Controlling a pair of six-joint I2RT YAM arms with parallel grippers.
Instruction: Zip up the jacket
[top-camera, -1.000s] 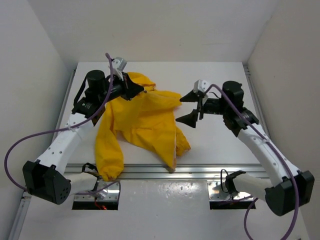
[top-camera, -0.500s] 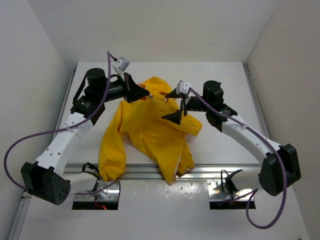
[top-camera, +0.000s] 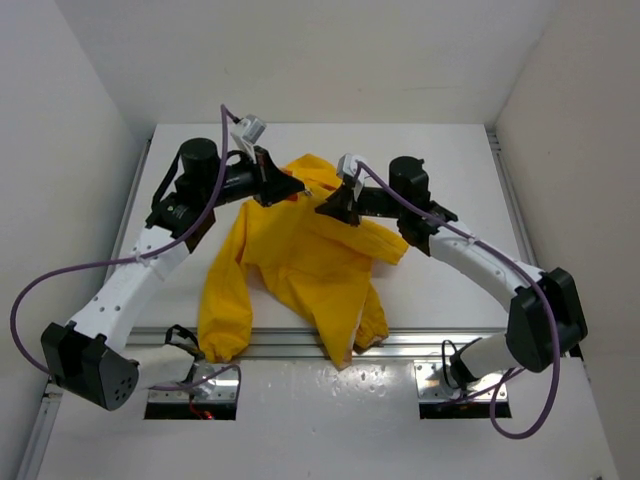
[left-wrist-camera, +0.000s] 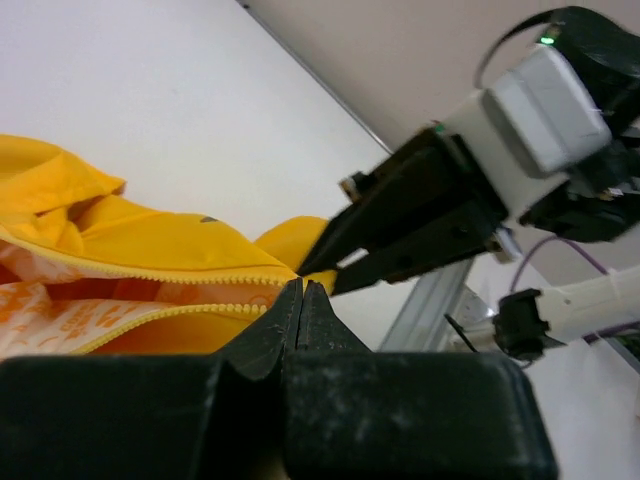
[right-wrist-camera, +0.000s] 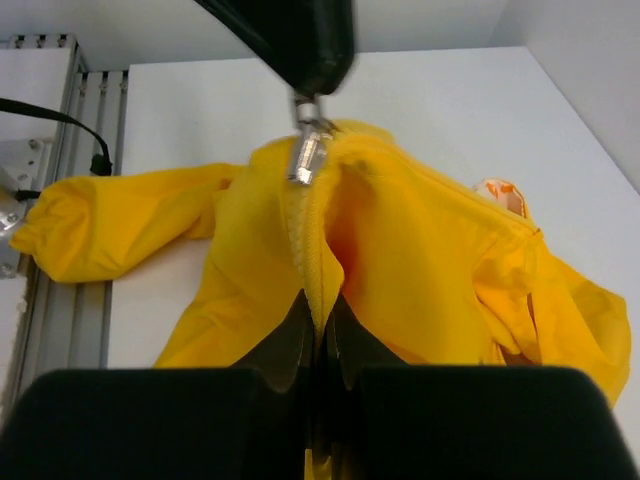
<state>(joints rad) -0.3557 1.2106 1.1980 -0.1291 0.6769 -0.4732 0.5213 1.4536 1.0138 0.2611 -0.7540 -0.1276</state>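
Lying crumpled at mid-table, the jacket spreads from between the two arms down to the near edge. One sleeve trails toward the left arm's base, its cuff over the metal rail. The hem bunches on that rail as well. The white table shows all around it.

Left gripper: jaws pressed tight together at the far end of the garment. In its wrist view two rows of zipper teeth run in from the left and meet right at the fingertips. Orange-and-white lining shows between the rows. In the right wrist view the metal zipper pull hangs directly under this gripper's tip, touching it.

Right gripper: jaws clamped too, just beside the left gripper, tips nearly meeting. A raised ridge of yellow fabric along the front seam runs from the pull straight down between its fingers and is pinched there. That ridge stands lifted off the table.

Whether the teeth under the fold are meshed cannot be told.
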